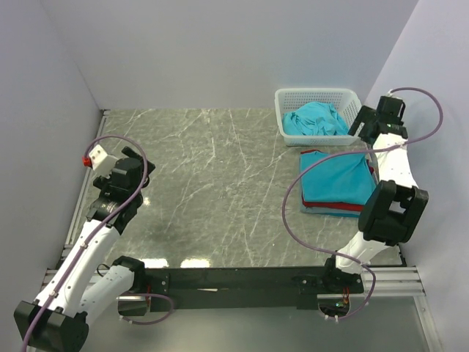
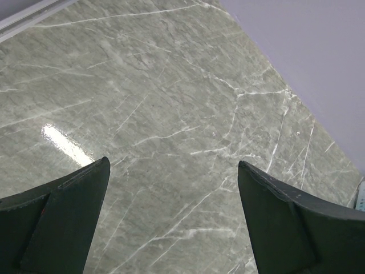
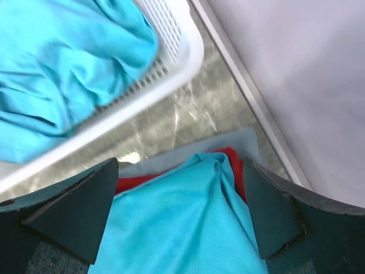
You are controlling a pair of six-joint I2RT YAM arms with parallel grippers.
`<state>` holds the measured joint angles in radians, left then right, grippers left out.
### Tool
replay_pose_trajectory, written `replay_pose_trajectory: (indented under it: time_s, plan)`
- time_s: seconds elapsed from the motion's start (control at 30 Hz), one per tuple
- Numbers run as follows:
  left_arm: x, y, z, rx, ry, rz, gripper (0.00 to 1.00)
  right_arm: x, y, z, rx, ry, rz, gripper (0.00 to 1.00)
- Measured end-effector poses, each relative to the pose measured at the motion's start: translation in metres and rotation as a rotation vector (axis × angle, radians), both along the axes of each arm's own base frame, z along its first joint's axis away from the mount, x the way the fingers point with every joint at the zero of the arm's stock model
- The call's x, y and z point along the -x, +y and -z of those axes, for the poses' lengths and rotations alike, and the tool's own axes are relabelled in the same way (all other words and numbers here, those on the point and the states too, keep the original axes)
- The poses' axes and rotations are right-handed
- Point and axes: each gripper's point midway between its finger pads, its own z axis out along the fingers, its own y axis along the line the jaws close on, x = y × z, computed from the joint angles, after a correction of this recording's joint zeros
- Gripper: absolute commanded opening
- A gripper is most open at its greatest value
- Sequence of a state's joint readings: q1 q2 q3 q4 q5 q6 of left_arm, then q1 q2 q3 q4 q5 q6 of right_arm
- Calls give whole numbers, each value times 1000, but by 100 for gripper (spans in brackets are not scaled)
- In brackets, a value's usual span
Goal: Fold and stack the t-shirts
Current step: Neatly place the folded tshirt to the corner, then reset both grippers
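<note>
Two white-shelled robot arms, the left arm [image 1: 91, 242] and the right arm [image 1: 392, 172], are wearing black joint housings and sharing a black rail [image 1: 234, 279]. Mauve cables [image 1: 283, 213] are looping along both. A white box [image 1: 97, 155] with a red cap is riding the left wrist. The left gripper [image 2: 173, 161] and right gripper [image 3: 179, 162] are showing dark, wedge-shaped fingers [image 2: 68, 211].

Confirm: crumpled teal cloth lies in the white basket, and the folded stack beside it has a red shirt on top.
No: a teal shirt tops the folded stack, with the red shirt beneath it, as the top external and right wrist views show. The crumpled teal cloth in the white basket is right.
</note>
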<state>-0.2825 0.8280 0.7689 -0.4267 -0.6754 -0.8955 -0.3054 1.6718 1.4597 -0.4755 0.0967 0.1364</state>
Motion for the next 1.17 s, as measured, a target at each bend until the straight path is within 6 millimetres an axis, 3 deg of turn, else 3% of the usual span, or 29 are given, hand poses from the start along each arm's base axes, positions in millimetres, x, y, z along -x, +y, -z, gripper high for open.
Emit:
replay_pose_trajectory:
  time_s: [0.17, 0.33, 0.43, 0.6, 0.7, 0.83, 1.07, 1.17]
  plan:
    - [2, -3, -4, 13, -13, 18, 99, 6, 13, -35, -31, -88, -42, 96]
    - [2, -10, -13, 37, -50, 59, 99, 38, 67, -61, -166, -259, -178, 96]
    - [0, -18, -16, 57, -60, 102, 99, 63, 110, -57, -242, -327, -281, 96]
    - [-9, -38, -23, 105, -97, 195, 99, 98, 200, -24, -380, -329, -513, 96]
    - [-10, -44, -24, 120, -105, 226, 99, 112, 237, -10, -462, -299, -623, 96]
    - [-6, -44, -24, 122, -111, 230, 99, 116, 247, -12, -506, -338, -662, 96]
    - [11, -38, -31, 150, -179, 222, 99, 124, 250, -43, -475, -483, -711, 96]
    - [15, -36, -37, 161, -205, 214, 99, 125, 250, -47, -470, -496, -714, 97]
